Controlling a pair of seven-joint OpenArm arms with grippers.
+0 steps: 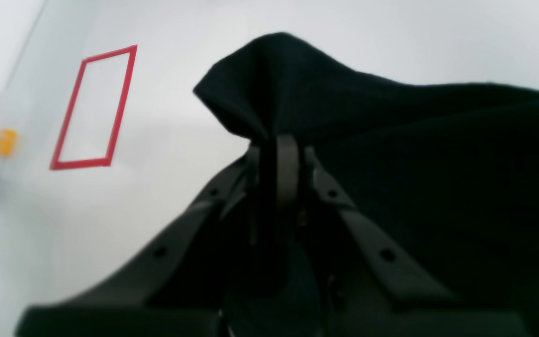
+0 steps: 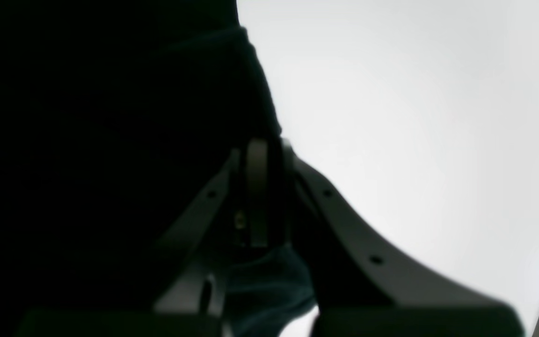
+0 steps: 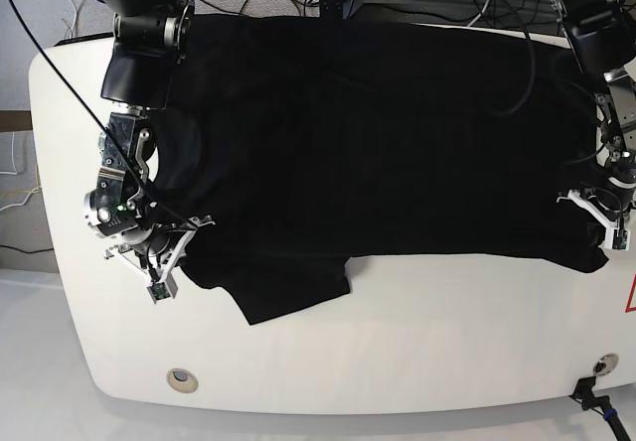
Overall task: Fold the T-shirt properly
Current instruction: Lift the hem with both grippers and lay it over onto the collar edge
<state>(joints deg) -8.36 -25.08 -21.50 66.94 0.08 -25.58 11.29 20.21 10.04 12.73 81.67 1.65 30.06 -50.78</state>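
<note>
T-shirt (image 3: 378, 133) was spread out with near edge held up off table, plain black side up, across far half of white table (image 3: 397, 352), stopping short of both side edges; one sleeve flap pointed toward near edge. Left gripper (image 1: 281, 140) was pressed together, pinching bunched fabric at shirt edge; base view put it at that view's right side. Right gripper (image 2: 262, 147) also clamped on shirt edge, at opposite side. Red rectangle outline (image 1: 94, 107) sat on table surface beyond left gripper, apart from cloth.
</note>
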